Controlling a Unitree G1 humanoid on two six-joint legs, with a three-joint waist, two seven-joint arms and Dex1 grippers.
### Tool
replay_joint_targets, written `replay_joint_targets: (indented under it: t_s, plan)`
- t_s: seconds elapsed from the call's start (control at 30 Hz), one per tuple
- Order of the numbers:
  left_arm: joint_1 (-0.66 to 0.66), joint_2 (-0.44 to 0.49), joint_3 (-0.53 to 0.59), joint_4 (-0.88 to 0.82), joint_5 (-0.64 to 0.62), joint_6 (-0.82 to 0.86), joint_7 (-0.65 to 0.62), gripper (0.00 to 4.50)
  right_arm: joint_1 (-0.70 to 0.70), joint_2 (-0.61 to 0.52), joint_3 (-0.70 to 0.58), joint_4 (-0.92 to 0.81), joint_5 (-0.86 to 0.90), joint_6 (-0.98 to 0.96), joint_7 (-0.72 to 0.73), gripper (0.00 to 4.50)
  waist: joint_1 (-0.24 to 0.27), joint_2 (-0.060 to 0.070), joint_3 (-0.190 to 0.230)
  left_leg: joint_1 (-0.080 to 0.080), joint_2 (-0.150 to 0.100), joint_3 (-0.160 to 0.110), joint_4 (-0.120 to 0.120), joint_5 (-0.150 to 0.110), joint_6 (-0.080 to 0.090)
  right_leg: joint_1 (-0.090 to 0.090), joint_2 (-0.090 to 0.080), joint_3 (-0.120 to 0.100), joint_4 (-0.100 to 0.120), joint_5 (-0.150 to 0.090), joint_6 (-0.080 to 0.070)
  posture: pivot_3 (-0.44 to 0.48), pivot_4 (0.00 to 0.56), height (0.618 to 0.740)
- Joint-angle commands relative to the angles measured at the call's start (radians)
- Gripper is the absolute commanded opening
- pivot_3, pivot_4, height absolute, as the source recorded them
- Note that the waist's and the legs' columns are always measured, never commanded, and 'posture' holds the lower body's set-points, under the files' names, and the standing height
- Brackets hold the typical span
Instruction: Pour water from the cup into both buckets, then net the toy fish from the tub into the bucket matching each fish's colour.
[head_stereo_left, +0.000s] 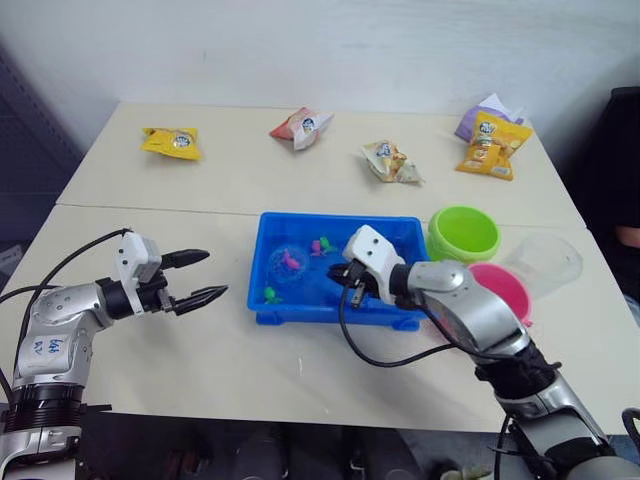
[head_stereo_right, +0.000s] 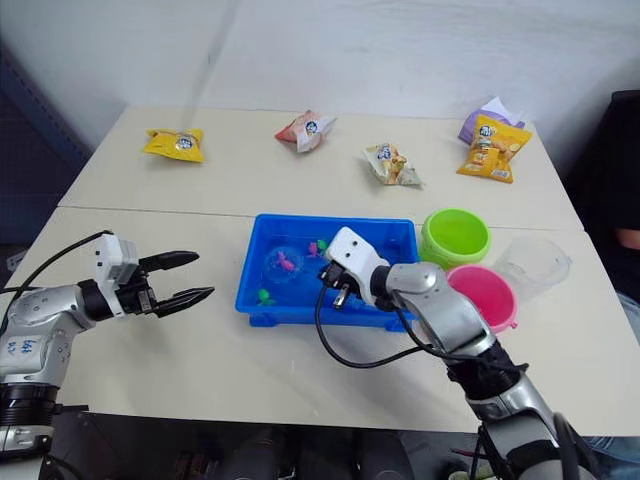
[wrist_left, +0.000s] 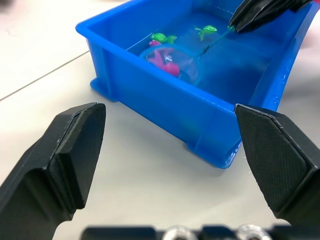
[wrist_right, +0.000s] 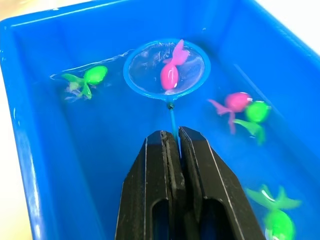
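Note:
The blue tub (head_stereo_left: 300, 312) holds water and several toy fish. My right gripper (wrist_right: 175, 137) is shut on the thin handle of the net (wrist_right: 145, 75), whose light blue hoop lies in the water with a pink fish (wrist_right: 170, 75) inside it. A green fish (wrist_right: 90, 77) floats beside the hoop; another pink fish (wrist_right: 232, 102) and a green one (wrist_right: 257, 112) drift nearer the gripper. To the tub's right are the lime green bucket (head_stereo_left: 463, 232), the pink bucket (head_stereo_left: 500, 290) and the clear cup (head_stereo_left: 545, 262). My left gripper (head_stereo_left: 216, 273) hovers open, left of the tub.
Snack packets lie along the far half of the table: a yellow one (head_stereo_left: 172, 142), a red and white one (head_stereo_left: 302, 126), a pale one (head_stereo_left: 390, 162) and an orange and purple pair (head_stereo_left: 492, 140). A seam (head_stereo_left: 150, 208) runs across the table behind the tub.

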Motion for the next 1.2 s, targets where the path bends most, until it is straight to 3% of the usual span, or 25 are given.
replay_joint_targets:
  t_s: [0.03,0.33,0.73,0.97,1.2]
  plan:
    - [-0.005,0.003,0.016,-0.015,-0.009,-0.026,-0.019,4.42,0.031,-0.04,-0.061,-0.108,0.019,-0.042,0.031,0.0,0.0,0.0,0.0,0.0,0.0,0.0,0.0,0.0,0.0,0.0,0.0,0.0,0.0,0.0,0.0,0.0,0.15,0.738]
    - [-0.102,-0.052,-0.086,-0.057,0.007,-0.027,-0.06,4.42,0.186,-0.162,-0.294,-0.333,0.16,0.068,0.061,0.0,0.01,-0.001,0.0,0.0,0.0,0.0,0.0,0.0,0.0,0.001,0.0,-0.001,0.0,0.0,0.0,0.0,0.15,0.738]
    - [-0.298,-0.164,-0.23,-0.04,0.005,0.015,-0.127,4.42,0.602,-0.182,-0.82,-0.62,0.404,0.064,0.031,0.0,0.007,-0.001,0.0,0.002,0.0,0.001,0.002,0.001,0.0,0.002,0.003,0.002,0.0,0.0,0.0,0.0,0.15,0.738]
    - [-0.402,-0.247,-0.284,0.025,0.019,0.002,-0.175,4.42,0.944,-0.152,-1.168,-0.611,0.438,-0.06,0.131,0.0,0.033,-0.001,-0.001,0.002,0.0,0.001,0.004,0.001,0.001,0.004,0.005,0.002,0.0,0.001,0.001,0.0,0.15,0.738]
    - [-0.442,-0.291,-0.305,0.052,0.026,0.005,-0.201,4.42,1.143,-0.046,-1.246,-0.503,0.293,-0.327,0.154,0.0,0.029,-0.001,-0.001,0.004,0.0,0.002,0.005,0.001,0.001,0.004,0.005,0.004,0.0,0.0,0.001,0.0,0.15,0.738]
